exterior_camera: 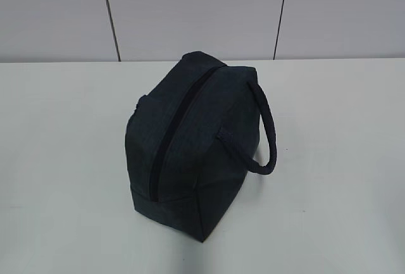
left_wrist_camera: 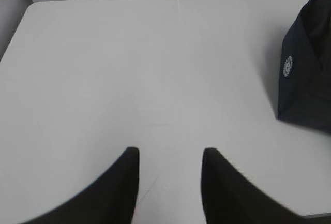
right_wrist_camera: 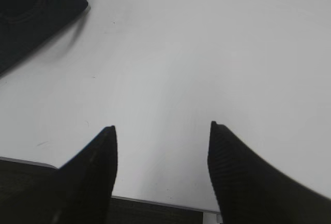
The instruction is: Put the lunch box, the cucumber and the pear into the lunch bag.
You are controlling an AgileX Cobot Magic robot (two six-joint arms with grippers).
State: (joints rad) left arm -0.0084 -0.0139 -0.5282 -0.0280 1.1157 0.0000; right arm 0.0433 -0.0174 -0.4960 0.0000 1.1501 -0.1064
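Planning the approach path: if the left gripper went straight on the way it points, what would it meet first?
Probably only bare table. The left gripper points past the lunch bag, which sits off to the right.

dark navy boxy fabric lunch bag (exterior_camera: 190, 141): matt woven cloth, fine weave, padded cloth strap handle (exterior_camera: 269, 138); white flat table (exterior_camera: 63, 160): smooth, faint sheen, light scuffs; black gripper fingers (right_wrist_camera: 248, 177): matt plastic look, fine ribbing on one

No legible text anywhere; the only marking is a small round white emblem (left_wrist_camera: 288, 66) printed on the side panel of the dark navy boxy fabric lunch bag (left_wrist_camera: 306, 79), seen in the left wrist view, its lettering too blurred to read.
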